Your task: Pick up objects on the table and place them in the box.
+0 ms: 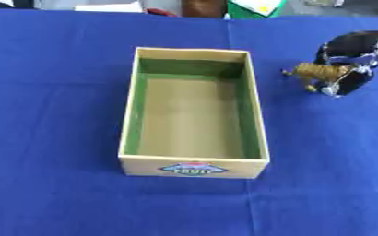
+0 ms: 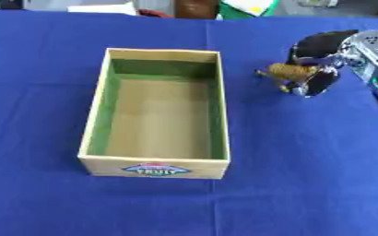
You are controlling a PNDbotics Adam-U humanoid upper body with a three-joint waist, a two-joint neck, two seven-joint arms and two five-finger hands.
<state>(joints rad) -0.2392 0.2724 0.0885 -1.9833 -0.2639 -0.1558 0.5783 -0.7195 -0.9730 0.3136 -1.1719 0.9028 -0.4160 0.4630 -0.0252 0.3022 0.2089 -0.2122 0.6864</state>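
Box (image 1: 194, 168) at centre of desk (image 1: 55, 193), short labelled wall nearest, long axis running from 6 o'clock to 12 o'clock. Open top facing up, so anything lowered from above can drop straight in. Inside: green lining on the walls, bare tan floor, nothing in it so far. Label on the near wall reads FRUIT.

Blue cloth over the desk all around, flat, with a faint fold line running toward 12 o'clock beyond the far wall of the box.

Further back, at about 2 o'clock from the box centre, small yellow-brown toy (image 2: 287, 72), roughly animal-shaped, with thin parts sticking out toward the box. Held by right hand (image 2: 325, 62), black fingers and thumb curled round its far end. Whether lifted clear of the cloth or touching it: cannot tell. Toy near the box's right wall but outside it, level with the far half of the box. Gripped at the end away from the box, probably so the free end can lead over the rim without the hand striking the wall.

Judged from this: pick done or nearly so, carry toward 9 o'clock over the rim next, then release above the tan floor. Risk: thin projecting parts catching the wall's top edge if carried too low.

Left hand absent from both views.

At 12 o'clock, past the desk's far edge, assorted clutter, unclear.
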